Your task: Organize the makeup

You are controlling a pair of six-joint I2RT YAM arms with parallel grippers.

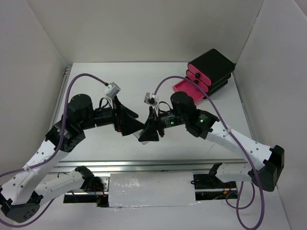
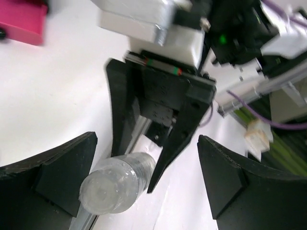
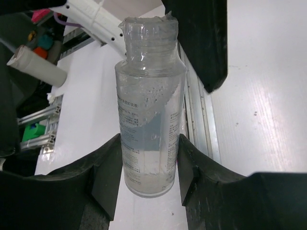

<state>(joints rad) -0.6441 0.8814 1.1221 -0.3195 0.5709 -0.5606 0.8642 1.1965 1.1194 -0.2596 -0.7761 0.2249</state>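
My right gripper (image 3: 148,153) is shut on a clear vial (image 3: 149,110) with printed text and some liquid, gripped near its base. In the top view both grippers meet mid-table, the right gripper (image 1: 149,132) facing the left gripper (image 1: 132,123). In the left wrist view my left gripper (image 2: 146,158) is open, its wide jaws on either side of the vial's capped end (image 2: 115,184), which lies close to the left finger (image 2: 60,177). The compacts, brushes and the orange-tipped stick are out of view.
A black box with pink drawers (image 1: 211,69) stands at the back right, its bottom drawer (image 1: 186,88) pulled open; that drawer also shows in the left wrist view (image 2: 21,21). A metal rail (image 3: 197,120) runs along the table's near edge.
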